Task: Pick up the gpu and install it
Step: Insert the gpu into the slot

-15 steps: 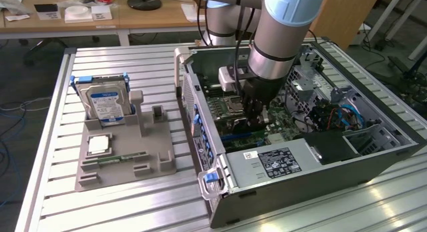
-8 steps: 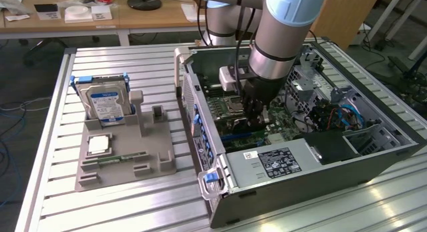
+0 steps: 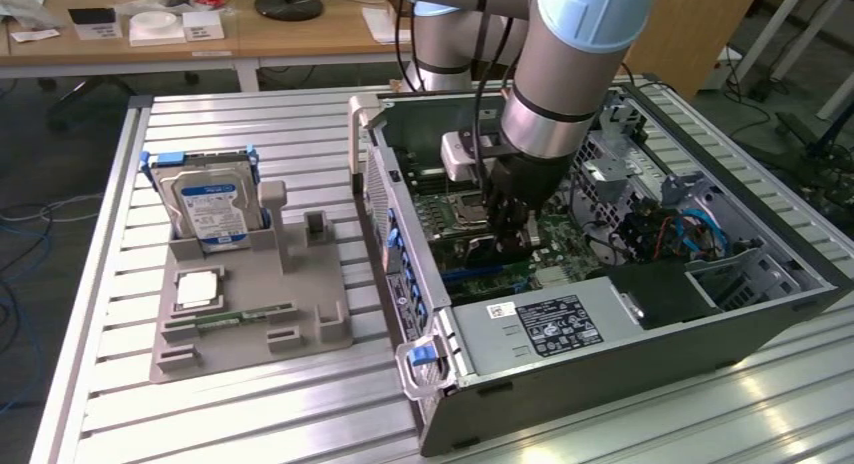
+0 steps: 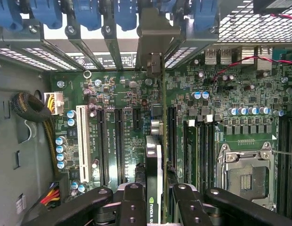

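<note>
My gripper (image 4: 154,197) is down inside the open computer case (image 3: 601,354), which lies on its side on the slatted table (image 3: 267,124), toward the exterior view's right edge. My fingers (image 4: 132,202) are pressed in from both sides on the gpu (image 4: 154,160) — a pinch across its thin body, not a spread hand. I hold the card on edge, square to the motherboard (image 4: 221,94), because that is the only way its contact edge can meet a slot.

The card runs along the long black expansion slots (image 4: 120,141), with the white slot (image 4: 82,141) well off to one side and the processor socket (image 4: 245,174) on the other. Its metal end bracket (image 4: 153,42) reaches the rear wall of the case, in line with the row of blue latches (image 4: 125,12) — the bracket has to land in one of those openings, so I read the lengthwise position as about right. Whether the contact edge is already in the slot or only just above it I cannot tell, since the card's own body hides that line.

Over on the exterior view's left, the grey holder (image 3: 314,329) carries the hard drive (image 3: 207,209) upright at its far end and the memory stick (image 3: 247,316) lying flat near its front edge.
</note>
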Robot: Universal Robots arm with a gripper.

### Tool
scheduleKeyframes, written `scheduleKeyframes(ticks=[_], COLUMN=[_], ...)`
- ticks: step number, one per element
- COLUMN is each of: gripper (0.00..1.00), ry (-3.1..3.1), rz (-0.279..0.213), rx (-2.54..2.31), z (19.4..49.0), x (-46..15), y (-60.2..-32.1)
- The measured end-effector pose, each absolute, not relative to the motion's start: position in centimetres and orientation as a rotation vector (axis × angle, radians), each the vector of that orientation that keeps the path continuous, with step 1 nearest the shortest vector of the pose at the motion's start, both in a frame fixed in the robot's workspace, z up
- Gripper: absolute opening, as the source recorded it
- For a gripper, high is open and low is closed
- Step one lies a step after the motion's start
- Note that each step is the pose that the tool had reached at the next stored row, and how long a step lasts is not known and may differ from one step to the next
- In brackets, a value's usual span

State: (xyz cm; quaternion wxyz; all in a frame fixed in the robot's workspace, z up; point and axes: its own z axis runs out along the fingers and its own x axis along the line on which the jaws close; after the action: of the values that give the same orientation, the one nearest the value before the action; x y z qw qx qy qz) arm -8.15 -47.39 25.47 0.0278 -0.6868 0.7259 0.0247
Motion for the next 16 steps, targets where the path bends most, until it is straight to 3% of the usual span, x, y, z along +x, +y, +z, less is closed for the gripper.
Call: scheduleKeyframes(ticks=[16], gripper=[0.27], ry=[2.241], rz=[0.076], rx=[-2.12], z=[25.13], x=[-8.16], y=[-47.42])
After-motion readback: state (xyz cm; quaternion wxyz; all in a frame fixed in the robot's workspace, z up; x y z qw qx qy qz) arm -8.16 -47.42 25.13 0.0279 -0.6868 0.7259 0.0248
